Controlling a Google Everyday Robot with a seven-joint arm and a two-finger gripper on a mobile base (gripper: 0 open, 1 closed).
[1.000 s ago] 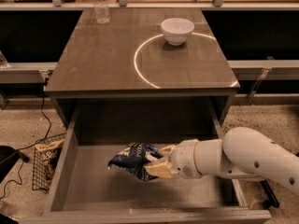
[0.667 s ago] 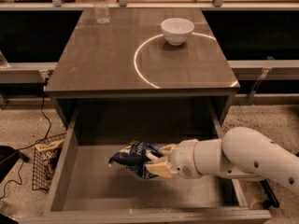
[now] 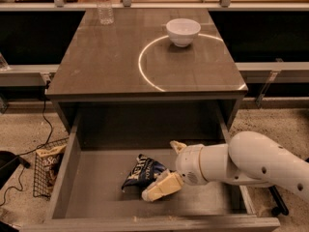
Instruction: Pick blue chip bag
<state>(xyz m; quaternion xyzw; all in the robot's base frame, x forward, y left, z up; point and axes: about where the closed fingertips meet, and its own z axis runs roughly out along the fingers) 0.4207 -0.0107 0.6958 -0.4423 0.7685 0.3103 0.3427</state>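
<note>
The blue chip bag (image 3: 144,170) is a crumpled navy foil bag with white lettering. It lies on the floor of the open drawer (image 3: 96,178), left of centre. My gripper (image 3: 169,167) is inside the drawer just right of the bag, reaching in from the right on the white arm (image 3: 251,166). Its fingers are spread apart: one tan fingertip (image 3: 160,187) lies at the bag's lower right edge, the other (image 3: 177,146) is above and behind it. The bag's right end sits at the mouth of the open fingers and is not clamped.
The drawer belongs to a grey table (image 3: 111,62) that carries a white bowl (image 3: 183,31) and a water bottle (image 3: 104,6) at the back. A wire basket (image 3: 46,170) with a tan-and-brown snack bag (image 3: 49,159) stands on the floor to the left of the drawer.
The fingers were close together on the bag's right end before; now they stand wide apart. The bag has settled slightly lower on the drawer floor.
</note>
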